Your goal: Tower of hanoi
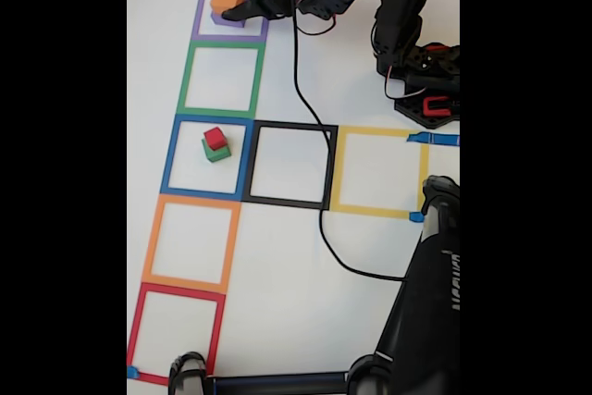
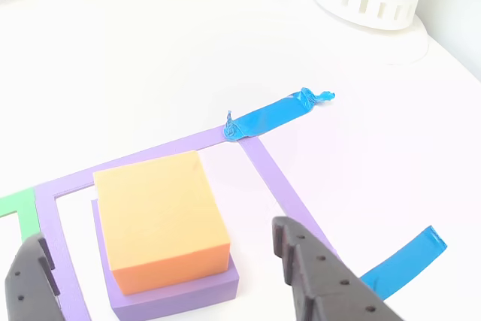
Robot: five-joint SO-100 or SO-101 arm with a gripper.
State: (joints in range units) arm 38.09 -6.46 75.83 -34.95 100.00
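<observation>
Four solid blocks sit on the white tabletop, stacked as two pairs inside hollow squares of coloured tape. Largest in the fixed view is the black jointed robot arm, which rises from its base at the right edge and reaches across the top of the frame toward the upper left. Its black two-finger gripper lies just right of the upper stack; in the other view the gripper comes in from the bottom edge, its fingers spread apart on either side of the stack and touching neither block.

Seven tape squares form a column with a branch: the purple tape square at the top, then the green tape square, the blue tape square, an orange one and a red one below, with a black tape square and a yellow one to the right of the blue.

Inside the purple square, the flat purple block, the largest, lies at the bottom, with the orange cube-shaped block resting on top of it. Inside the blue square, near mid-left of the fixed view, the small green block carries the smaller red block.

One black cable runs from the arm down across the black square.
</observation>
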